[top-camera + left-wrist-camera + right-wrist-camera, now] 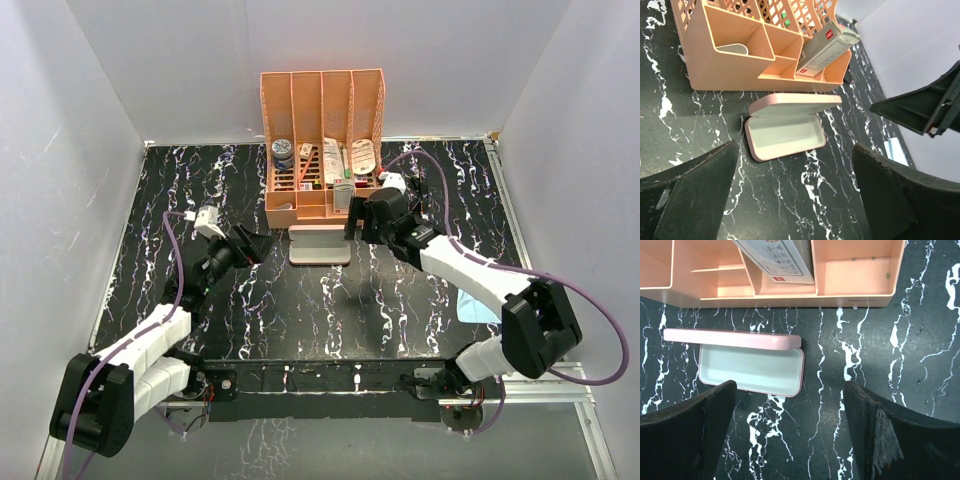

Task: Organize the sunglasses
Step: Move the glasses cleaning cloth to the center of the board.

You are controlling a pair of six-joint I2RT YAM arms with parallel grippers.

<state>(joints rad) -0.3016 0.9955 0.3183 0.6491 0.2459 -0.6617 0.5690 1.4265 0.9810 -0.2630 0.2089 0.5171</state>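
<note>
Nearest the overhead camera, two robot arms rise from the front edge of a black marble-patterned table [300,320]. Both reach toward the middle of it.

The left gripper [255,243] hangs just to the left of an open pink glasses case [320,245]. Its fingers [690,200] are spread wide with nothing between them. The right gripper [352,222] hovers just to the right of the case and a little behind it. Its fingers [680,440] are also spread wide and hold nothing.

The case lies just in front of an orange desk organizer [322,140] that stands at the back of the table. The lid is raised on its hinge on the organizer's side. The pale lining is fully exposed and the tray is bare. A white box [822,47] leans in one of the organizer's compartments, and other small items lie in some of the others. They are too small to name.

A light blue cloth [475,308] lies flat near the right arm, well apart from the case.

The sunglasses cannot be made out in any of the three views. They may be among the clutter in the organizer, but that is only a guess.

Judging from this, the task is at an early stage. The case is open and ready. The glasses have yet to be found, picked up and laid inside, and the lid has yet to be closed.
</note>
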